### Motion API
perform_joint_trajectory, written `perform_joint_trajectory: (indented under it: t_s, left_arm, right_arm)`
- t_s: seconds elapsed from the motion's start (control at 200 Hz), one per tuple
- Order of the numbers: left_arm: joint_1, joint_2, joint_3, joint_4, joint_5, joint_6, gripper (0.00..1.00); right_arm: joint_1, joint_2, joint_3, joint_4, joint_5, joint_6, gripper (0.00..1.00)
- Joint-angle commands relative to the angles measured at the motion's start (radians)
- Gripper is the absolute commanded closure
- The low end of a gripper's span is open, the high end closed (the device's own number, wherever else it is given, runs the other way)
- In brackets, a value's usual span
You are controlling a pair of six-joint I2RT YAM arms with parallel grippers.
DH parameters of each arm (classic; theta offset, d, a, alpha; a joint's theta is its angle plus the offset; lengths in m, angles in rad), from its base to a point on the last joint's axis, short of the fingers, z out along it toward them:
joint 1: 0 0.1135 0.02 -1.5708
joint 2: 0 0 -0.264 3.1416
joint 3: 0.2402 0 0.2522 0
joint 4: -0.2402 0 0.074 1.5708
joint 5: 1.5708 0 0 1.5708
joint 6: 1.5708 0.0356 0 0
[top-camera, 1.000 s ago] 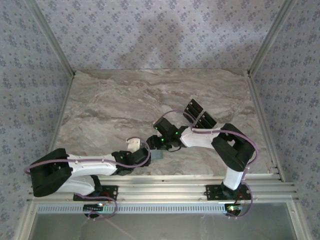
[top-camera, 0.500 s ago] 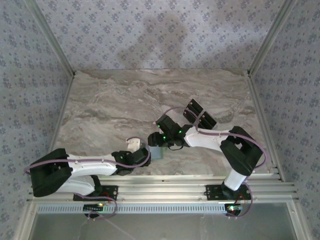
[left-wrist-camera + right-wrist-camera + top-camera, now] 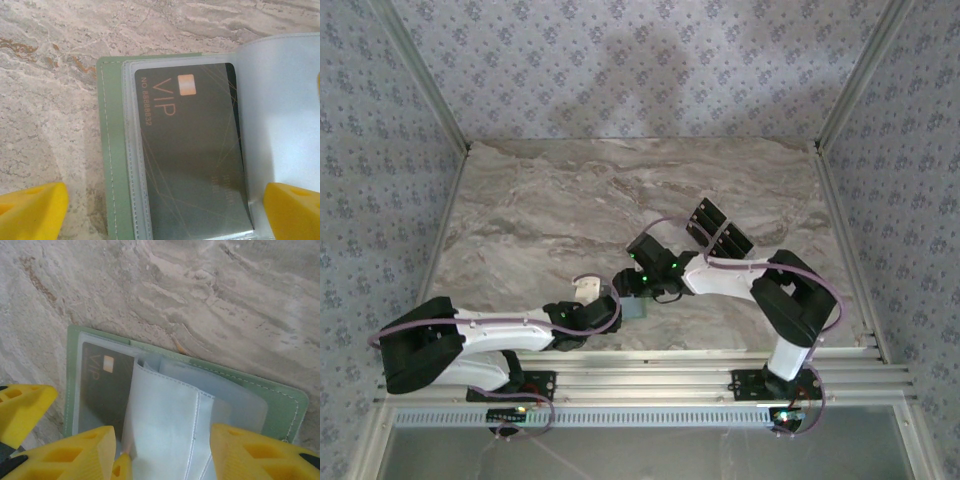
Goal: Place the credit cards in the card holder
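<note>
The sage-green card holder (image 3: 111, 150) (image 3: 280, 405) (image 3: 636, 309) lies open on the marble table near its front edge. One black VIP credit card (image 3: 192, 150) (image 3: 102, 385) sits in its left clear sleeve. My left gripper (image 3: 162, 215) (image 3: 618, 304) is open, its yellow fingers straddling only the holder's left part. My right gripper (image 3: 162, 455) (image 3: 634, 292) hovers over it with its jaws apart; a frosted sleeve leaf (image 3: 165, 430) stands up between them. I cannot see either pad pinching the leaf. More black credit cards (image 3: 705, 215) (image 3: 731, 241) lie behind the right arm.
The marble table (image 3: 540, 210) is walled by patterned panels at the left, back and right. A metal rail (image 3: 650, 365) runs along the front edge. One finger of the left gripper (image 3: 22, 402) shows beside the holder in the right wrist view.
The right arm shifted slightly up and right, then came back to about where it was. The left arm and the card holder have stayed put.
</note>
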Motion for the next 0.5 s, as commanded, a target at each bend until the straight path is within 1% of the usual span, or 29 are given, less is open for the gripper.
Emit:
perform_joint_trajectory:
  t_s: [0.0,0.495]
  left_arm:
    - [-0.006,-0.017,-0.010,-0.009,-0.028,-0.014,0.00]
    - [-0.007,-0.035,-0.010,-0.016,-0.033,-0.009,0.00]
  right_arm:
    - [0.005,0.027,0.030,0.003,-0.020,0.007,0.46]
    - [0.029,0.039,0.053,0.019,-0.062,-0.006,0.48]
